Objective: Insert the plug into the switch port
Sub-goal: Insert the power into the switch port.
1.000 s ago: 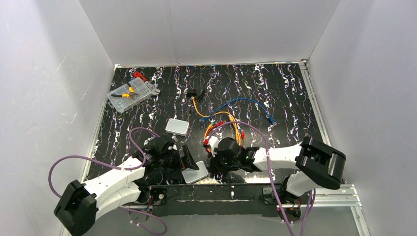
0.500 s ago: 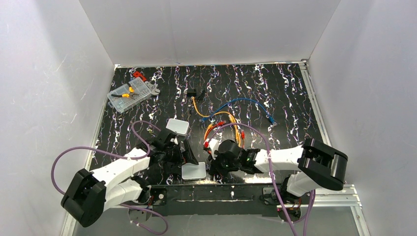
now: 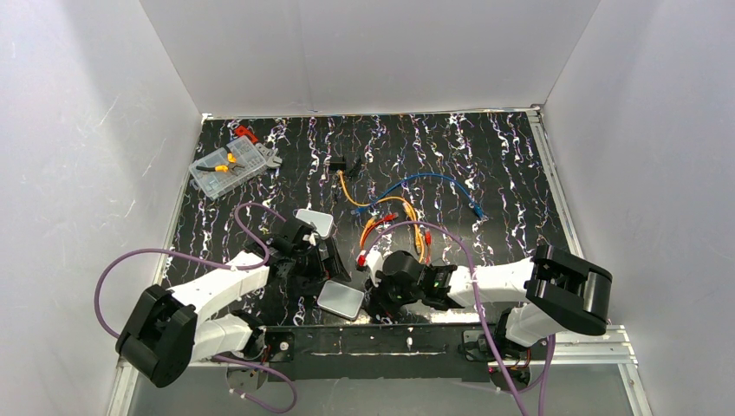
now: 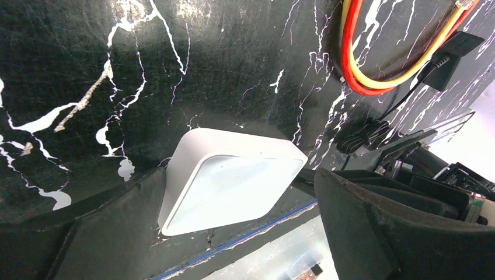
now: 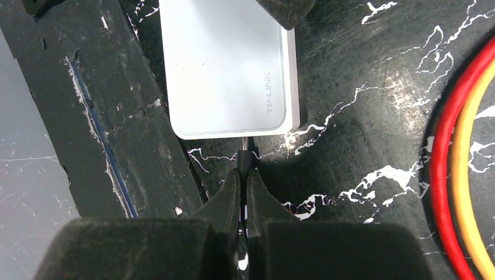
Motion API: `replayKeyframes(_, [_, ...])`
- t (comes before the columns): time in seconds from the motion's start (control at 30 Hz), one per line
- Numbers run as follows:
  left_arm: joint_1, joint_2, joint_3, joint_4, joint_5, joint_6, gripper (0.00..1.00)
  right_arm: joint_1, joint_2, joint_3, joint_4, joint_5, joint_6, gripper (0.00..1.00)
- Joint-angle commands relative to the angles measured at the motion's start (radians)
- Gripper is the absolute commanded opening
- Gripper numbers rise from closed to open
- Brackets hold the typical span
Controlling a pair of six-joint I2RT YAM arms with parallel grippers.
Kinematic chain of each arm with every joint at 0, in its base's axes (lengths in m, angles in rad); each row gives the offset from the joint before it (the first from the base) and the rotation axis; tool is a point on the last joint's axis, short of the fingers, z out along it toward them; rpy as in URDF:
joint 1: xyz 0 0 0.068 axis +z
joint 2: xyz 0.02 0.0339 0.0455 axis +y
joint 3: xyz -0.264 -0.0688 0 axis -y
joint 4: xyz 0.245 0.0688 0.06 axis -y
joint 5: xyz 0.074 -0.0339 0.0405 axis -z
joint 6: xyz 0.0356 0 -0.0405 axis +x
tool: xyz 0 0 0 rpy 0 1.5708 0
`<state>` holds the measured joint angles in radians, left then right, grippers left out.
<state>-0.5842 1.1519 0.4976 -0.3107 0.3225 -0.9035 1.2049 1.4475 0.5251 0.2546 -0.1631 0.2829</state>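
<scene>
1. Far left on the table (image 3: 511, 173), the clear parts case (image 3: 227, 165) sits well apart from the work and plays no part in it.
2. Your left gripper (image 3: 317, 260) has its jaws wide apart and holds nothing. It hovers between the smaller white box (image 3: 314, 222) and the switch (image 3: 341, 299), just beside the switch's far end. In the right wrist view one of its fingertips (image 5: 284, 10) overlaps the switch's far corner. That looks like a backstop against the push, though you cannot tell whether it is touching.
3. The switch lies flat near the table's near edge, between your two grippers. Its short edge faces the right gripper. The switch port is in that edge and cannot be seen from above.
4. Your right gripper (image 5: 243, 175) has its jaws clamped together on the plug (image 5: 244, 156). It pinches the thin barrel close to the tip, so the pin points straight at the edge. The pin meets the edge, but you cannot tell whether it is seated.
5. Further right, the red and orange cables (image 3: 390, 227) lie in loose loops, probably slack enough that nothing drags on the plug.
</scene>
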Motion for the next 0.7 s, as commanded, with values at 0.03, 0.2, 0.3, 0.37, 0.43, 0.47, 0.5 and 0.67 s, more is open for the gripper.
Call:
replayKeyframes(0.03, [-0.008, -0.013, 0.004, 0.007, 0.03, 0.008, 0.98, 0.01, -0.002, -0.019, 0.055, 0.045, 0.04, 0.01])
replayKeyframes(0.2, [-0.008, -0.034, -0.004, -0.015, 0.019, 0.013, 0.98, 0.01, -0.025, -0.022, 0.037, 0.088, 0.043, 0.01])
replayKeyframes(0.3, [-0.007, -0.047, -0.005, -0.025, 0.014, 0.016, 0.98, 0.01, -0.039, -0.026, 0.028, 0.11, 0.04, 0.01])
replayKeyframes(0.37, [-0.006, -0.054, -0.004, -0.035, 0.008, 0.019, 0.98, 0.011, -0.043, -0.023, 0.01, 0.122, 0.036, 0.01])
replayKeyframes(0.43, [-0.005, -0.061, -0.003, -0.044, 0.005, 0.024, 0.98, 0.01, -0.045, -0.013, -0.015, 0.139, 0.032, 0.01])
replayKeyframes(0.47, [-0.005, -0.063, -0.002, -0.046, 0.003, 0.025, 0.98, 0.01, -0.045, -0.011, -0.023, 0.145, 0.029, 0.01])
replayKeyframes(0.5, [-0.003, -0.064, -0.003, -0.049, 0.002, 0.027, 0.98, 0.011, -0.045, -0.011, -0.026, 0.148, 0.027, 0.01])
replayKeyframes(0.67, [0.001, -0.059, 0.001, -0.056, -0.002, 0.036, 0.98, 0.018, -0.053, -0.015, -0.013, 0.12, 0.017, 0.01])
